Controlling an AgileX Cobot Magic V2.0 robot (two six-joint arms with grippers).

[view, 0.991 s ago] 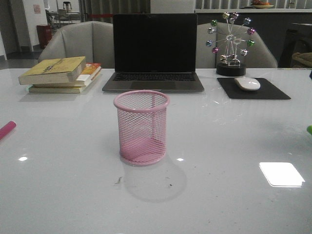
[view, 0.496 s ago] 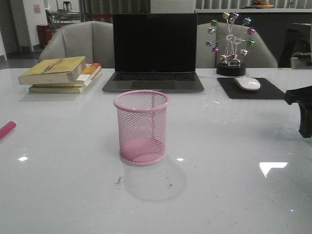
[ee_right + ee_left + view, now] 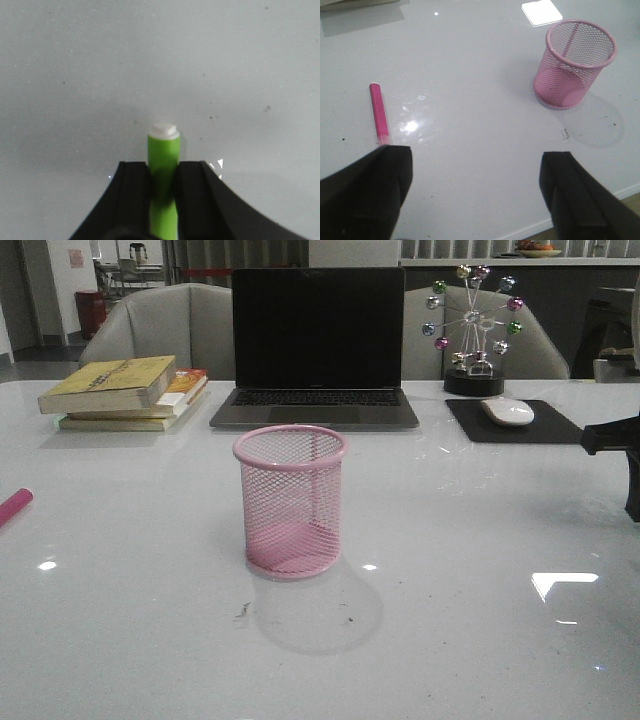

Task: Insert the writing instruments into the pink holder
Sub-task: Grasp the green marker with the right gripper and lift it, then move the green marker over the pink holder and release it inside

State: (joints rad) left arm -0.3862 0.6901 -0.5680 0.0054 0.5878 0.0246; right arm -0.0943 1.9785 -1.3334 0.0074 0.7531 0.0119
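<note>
- Since a moment ago the right arm at the far right edge of the front view has shifted only slightly; the bright reflection on the counter (image 3: 120, 640) below it has changed shape too. Half a second before that, the arm wasn't in view at all.
- The right gripper (image 3: 163, 172) has its jaws closed snugly on the lime green pen (image 3: 163, 150), white tip poking out past them.
- The left gripper (image 3: 475, 195) hangs with jaws spread wide, holding nothing. The magenta pen (image 3: 379, 112) lies flat on the counter just beyond one jaw, well apart from the pink holder (image 3: 291, 502).
- The holder stands upright and empty mid-counter, in front of the laptop (image 3: 316, 345).
- Risks, as I see it: the pen is gripped along its length, so it needs tipping upright before entry; come in slanted and the tip could catch the rolled rim and topple that light mesh cup.
- Released too high, it might bounce out.
- The magenta pen could roll away if nudged by one jaw first.
</note>
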